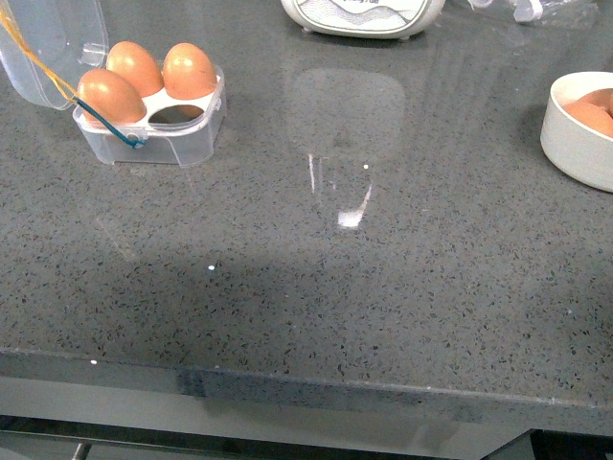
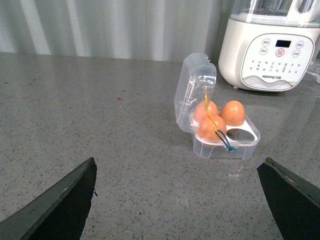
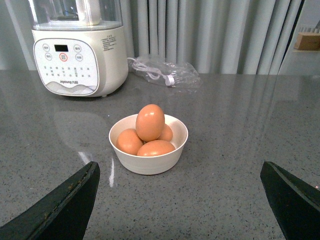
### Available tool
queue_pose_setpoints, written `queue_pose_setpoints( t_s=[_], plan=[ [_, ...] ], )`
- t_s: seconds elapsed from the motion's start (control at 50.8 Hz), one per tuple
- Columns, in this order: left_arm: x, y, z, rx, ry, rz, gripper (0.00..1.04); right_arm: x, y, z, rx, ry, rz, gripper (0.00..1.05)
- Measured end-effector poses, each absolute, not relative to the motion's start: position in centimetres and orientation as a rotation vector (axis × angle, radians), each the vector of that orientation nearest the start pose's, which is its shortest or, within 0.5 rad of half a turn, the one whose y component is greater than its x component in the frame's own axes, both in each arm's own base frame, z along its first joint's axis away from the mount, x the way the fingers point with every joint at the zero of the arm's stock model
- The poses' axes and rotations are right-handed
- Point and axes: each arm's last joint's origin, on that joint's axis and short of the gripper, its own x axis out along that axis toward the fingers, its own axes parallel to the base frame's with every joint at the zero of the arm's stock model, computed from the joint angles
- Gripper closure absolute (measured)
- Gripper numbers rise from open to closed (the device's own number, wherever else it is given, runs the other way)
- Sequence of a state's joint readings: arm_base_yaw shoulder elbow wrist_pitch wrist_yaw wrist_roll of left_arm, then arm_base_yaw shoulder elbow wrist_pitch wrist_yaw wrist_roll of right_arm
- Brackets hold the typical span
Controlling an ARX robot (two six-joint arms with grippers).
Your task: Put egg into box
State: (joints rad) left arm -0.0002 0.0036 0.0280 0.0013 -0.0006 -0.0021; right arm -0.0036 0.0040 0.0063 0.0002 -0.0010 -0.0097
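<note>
The clear plastic box (image 1: 182, 139) stands at the far left of the grey counter, lid (image 1: 43, 43) swung open, with three brown eggs (image 1: 134, 65) in its white tray and one hole bare (image 1: 177, 114). In the left wrist view the box (image 2: 235, 147) lies ahead of my open left gripper (image 2: 177, 200), well apart from it. A topmost egg (image 3: 150, 122) rests on several others in a white bowl (image 3: 150, 162), ahead of my open right gripper (image 3: 180, 200). Neither gripper holds anything, and neither shows in the front view.
A big white cooker (image 3: 80, 60) with buttons stands at the back of the counter, also seen as the cooker (image 2: 270, 50) behind the box. A crumpled clear bag with a cable (image 3: 165, 72) lies beside it. The bowl (image 1: 565, 144) sits at the right edge. The counter's front edge (image 1: 306, 383) runs near me.
</note>
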Motion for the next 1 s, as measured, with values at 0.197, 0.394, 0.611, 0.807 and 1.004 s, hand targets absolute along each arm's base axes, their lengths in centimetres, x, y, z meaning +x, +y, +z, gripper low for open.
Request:
queue_pose_setpoints(
  t_s=[0.197, 0.394, 0.611, 0.807, 1.004],
  plan=[
    [9.61, 0.00, 17.29, -0.002, -0.026, 0.000, 0.07, 9.76, -0.03, 16.54, -0.010, -0.002, -0.003, 0.07],
    [9.61, 0.00, 17.29, -0.002, -0.026, 0.000, 0.07, 9.76, -0.03, 16.54, -0.010, -0.002, -0.003, 0.07],
    [9.61, 0.00, 17.29, -0.002, -0.026, 0.000, 0.07, 9.76, -0.03, 16.54, -0.010, -0.002, -0.003, 0.07],
    [9.61, 0.00, 17.29, -0.002, -0.026, 0.000, 0.07, 9.76, -0.03, 16.54, -0.010, -0.002, -0.003, 0.07],
    [9.61, 0.00, 17.29, -0.002, -0.026, 0.000, 0.07, 9.76, -0.03, 16.54, -0.010, -0.002, -0.003, 0.07]
  ],
)
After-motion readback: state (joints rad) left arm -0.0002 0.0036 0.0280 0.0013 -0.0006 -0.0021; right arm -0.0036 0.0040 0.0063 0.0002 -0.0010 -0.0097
